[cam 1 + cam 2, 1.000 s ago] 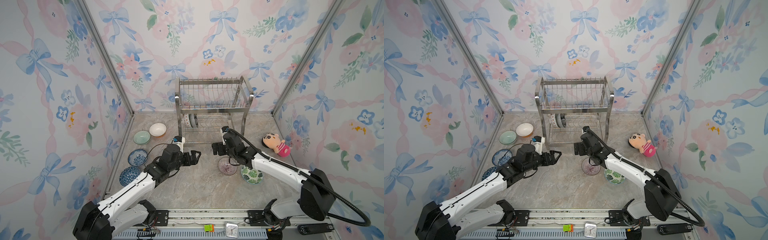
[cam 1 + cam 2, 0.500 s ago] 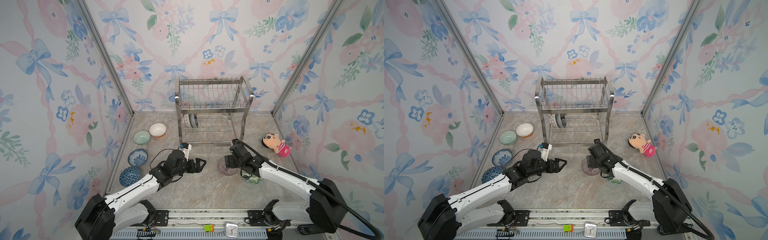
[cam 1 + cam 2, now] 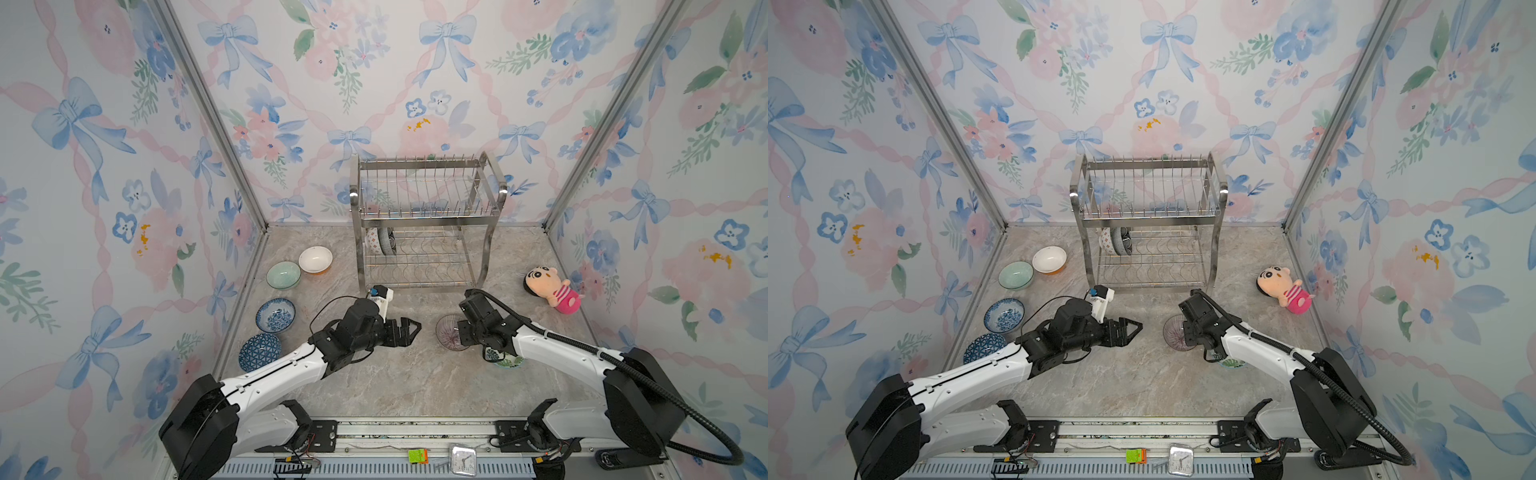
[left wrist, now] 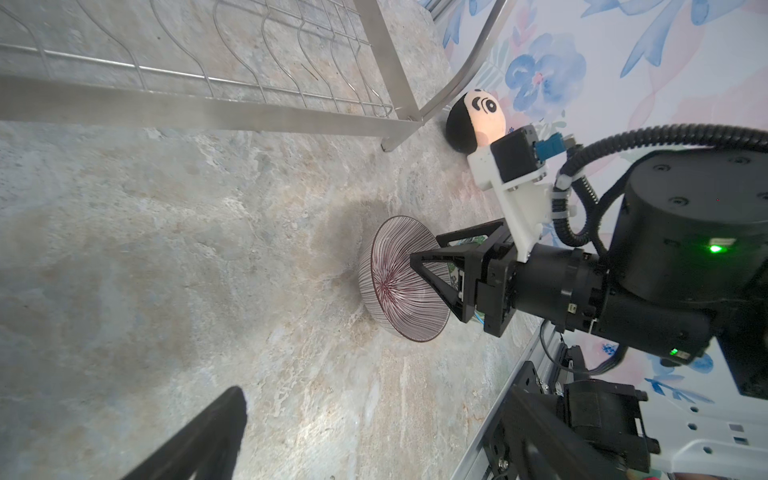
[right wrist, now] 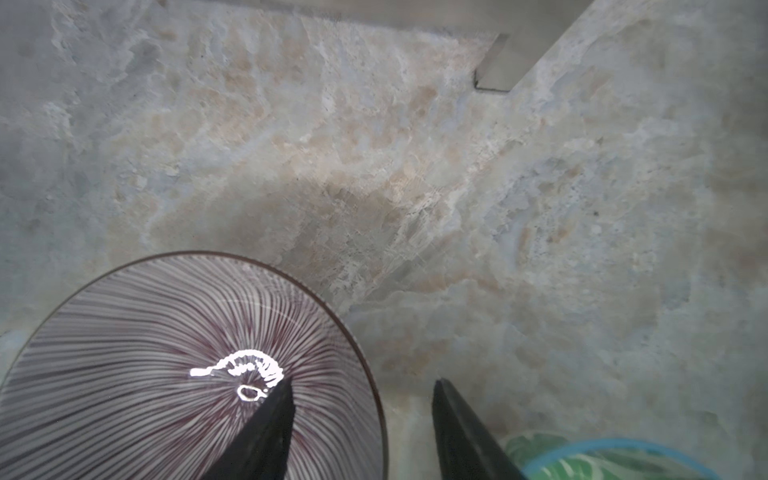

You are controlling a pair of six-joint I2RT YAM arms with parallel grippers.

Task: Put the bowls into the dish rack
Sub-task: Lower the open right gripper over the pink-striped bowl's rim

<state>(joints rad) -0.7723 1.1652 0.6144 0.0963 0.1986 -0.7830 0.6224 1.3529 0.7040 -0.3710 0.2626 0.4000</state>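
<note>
Straddling the rim of the pink-striped round ceramic bowl (image 5: 166,353), the right pincer (image 5: 363,384) has one finger inside the bowl and one outside. Its jaws are partly apart, with a gap on each side of the rim in the right wrist view, so it is not clamped. The striped bowl sits on the marble-pattern surface (image 3: 415,382), lower centre-right in both top views, near the rack's front right leg. A green leaf-print bowl with a blue rim (image 3: 505,361) is just beside it, mostly hidden under the right arm. The left pincer (image 3: 413,330) is spread wide and empty at lower centre, tips aimed at the striped bowl, clear of it. The two-tier stainless wire dish rack (image 3: 424,208) stands centre, by the back wall. Two patterned bowls (image 3: 380,241) stand on edge at the left end of its lower tier. Four more lie along the left wall: orange-and-white bowl (image 3: 316,258), pale green bowl (image 3: 283,274), blue floral bowl (image 3: 275,315), blue geometric bowl (image 3: 259,352). A pink plush doll (image 3: 548,286) lies right of the rack.
</note>
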